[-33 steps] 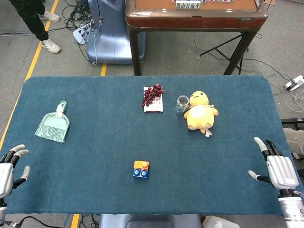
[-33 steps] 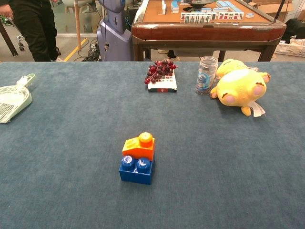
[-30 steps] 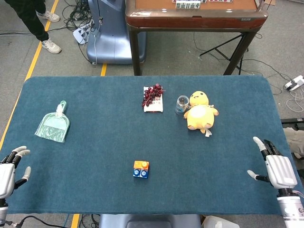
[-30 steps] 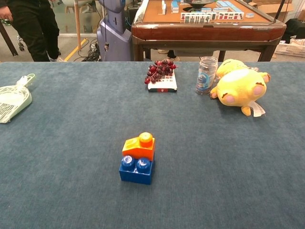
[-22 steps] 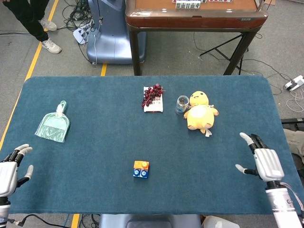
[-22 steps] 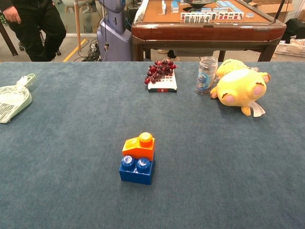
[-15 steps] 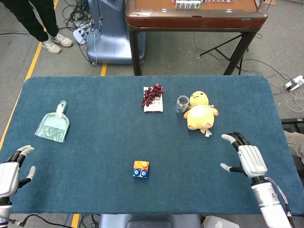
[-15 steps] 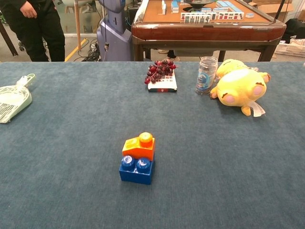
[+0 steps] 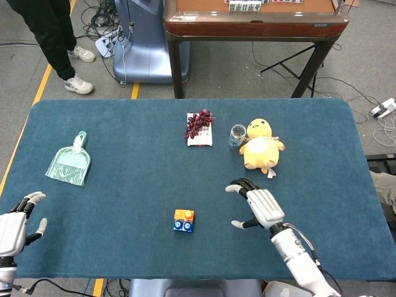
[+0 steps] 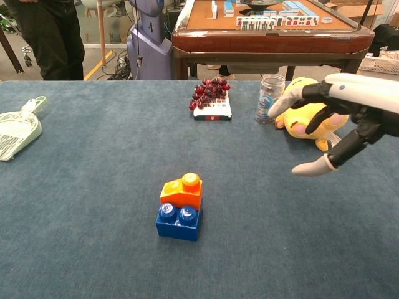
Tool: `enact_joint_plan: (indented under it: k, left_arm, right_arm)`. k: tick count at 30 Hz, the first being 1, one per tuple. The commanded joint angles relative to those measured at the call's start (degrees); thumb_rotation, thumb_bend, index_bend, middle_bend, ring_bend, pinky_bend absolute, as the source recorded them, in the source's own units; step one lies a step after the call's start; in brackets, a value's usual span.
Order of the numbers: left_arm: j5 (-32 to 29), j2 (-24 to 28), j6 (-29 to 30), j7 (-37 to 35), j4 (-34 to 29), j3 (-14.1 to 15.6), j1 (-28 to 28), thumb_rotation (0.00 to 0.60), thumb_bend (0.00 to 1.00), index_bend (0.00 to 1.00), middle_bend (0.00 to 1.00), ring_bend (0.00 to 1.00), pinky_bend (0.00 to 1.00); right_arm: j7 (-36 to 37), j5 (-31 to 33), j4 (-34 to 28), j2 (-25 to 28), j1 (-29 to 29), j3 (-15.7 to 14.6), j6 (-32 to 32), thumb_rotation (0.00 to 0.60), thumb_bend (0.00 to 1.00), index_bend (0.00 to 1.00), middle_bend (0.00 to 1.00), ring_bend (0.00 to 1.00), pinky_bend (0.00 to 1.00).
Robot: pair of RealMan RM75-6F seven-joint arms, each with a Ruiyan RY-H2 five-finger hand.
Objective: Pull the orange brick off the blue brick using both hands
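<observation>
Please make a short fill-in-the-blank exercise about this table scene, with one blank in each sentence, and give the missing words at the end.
1. The orange brick sits on top of the ______ brick.
2. The hand nearer to the bricks is the robot's ______ hand.
3. The left hand holds ______.
4. The glass jar stands directly beside the ______ plush toy.

Missing words: blue; right; nothing; yellow

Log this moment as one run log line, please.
stage: approach | right hand: open, above table right of bricks | left hand: open, at table's near-left edge | orange brick: seated on blue brick, untouched
</observation>
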Motion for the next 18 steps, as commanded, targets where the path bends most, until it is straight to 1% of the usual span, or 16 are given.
enact_joint_plan:
  k: [1, 5, 7, 10, 15, 18]
  left_arm:
    - [-0.07, -0.09, -0.11, -0.30, 0.19, 0.06, 0.04, 0.600, 0.41, 0.28, 0.23, 0.38, 0.63]
    - [0.01, -0.20, -0.28, -0.60, 0.44, 0.18, 0.02, 0.600, 0.41, 0.28, 0.23, 0.38, 0.63]
    - [0.06, -0.26, -0.36, -0.67, 0.47, 0.23, -0.01, 0.600, 0.41, 0.28, 0.23, 0.38, 0.63]
    - [0.16, -0.31, -0.40, -0.62, 0.45, 0.32, -0.01, 0.600, 0.41, 0.29, 0.23, 0.38, 0.63]
    - [0.36, -0.45, -0.27, -0.53, 0.30, 0.37, 0.00, 0.600, 0.41, 0.29, 0.23, 0.38, 0.63]
    - [0.58, -0.57, -0.13, -0.54, 0.26, 0.47, 0.06, 0.600, 0.41, 0.29, 0.23, 0.38, 0.63]
  right_arm:
    - [-2.70, 3.09, 0.17, -2.53, 1.90, 0.43, -0.63, 0.600, 0.01, 0.27, 0.17, 0.08, 0.24]
    - [-6.33, 7.92, -0.05, -4.84, 4.11, 0.77, -0.16, 0.600, 0.01, 0.29, 0.16, 0.08, 0.23]
    - [-7.53, 9.87, -0.13, -5.73, 4.90, 0.80, 0.19, 0.600, 0.01, 0.32, 0.16, 0.08, 0.23]
    - [-9.08, 14.00, -0.56, -7.08, 6.08, 0.91, 0.88, 0.600, 0.03, 0.34, 0.16, 0.07, 0.22]
    - [-13.68, 20.77, -1.22, -9.46, 8.70, 1.61, 3.85, 0.600, 0.05, 0.34, 0.16, 0.07, 0.21]
    - [-15.94, 23.48, -1.51, -11.08, 10.04, 2.07, 6.16, 0.600, 0.05, 0.35, 0.16, 0.07, 0.21]
